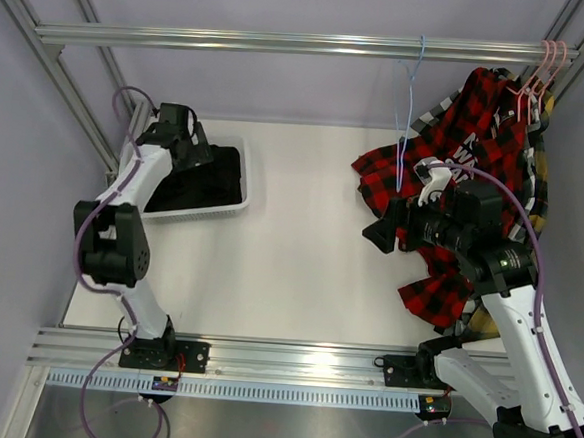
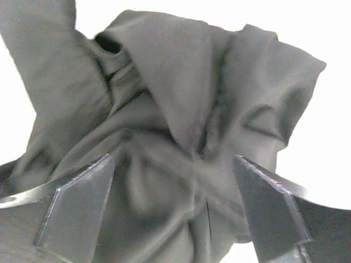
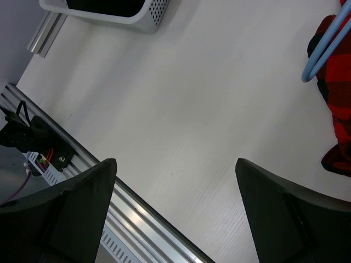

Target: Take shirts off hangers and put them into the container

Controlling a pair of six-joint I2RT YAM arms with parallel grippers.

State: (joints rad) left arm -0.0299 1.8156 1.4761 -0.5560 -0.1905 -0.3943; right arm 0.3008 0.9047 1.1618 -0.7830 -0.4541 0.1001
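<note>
On the white tabletop (image 1: 301,240), the shallow white slotted plastic basket (image 1: 207,211) holds the plain black shirt (image 2: 181,109), which lies free under the wide-spread left gripper (image 2: 174,159). Right of the basket, the right gripper (image 3: 175,161) gapes empty beside the red-and-black plaid shirt (image 1: 479,122), probably next.

Black shirt (image 1: 212,181) in container (image 1: 215,212), red plaid shirt (image 1: 479,120) (right)

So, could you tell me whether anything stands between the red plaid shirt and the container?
Nothing lies on the table between them. A light blue hanger hangs on the container side of the red plaid shirt. Over the container, the left gripper hovers open above the black shirt inside.
</note>
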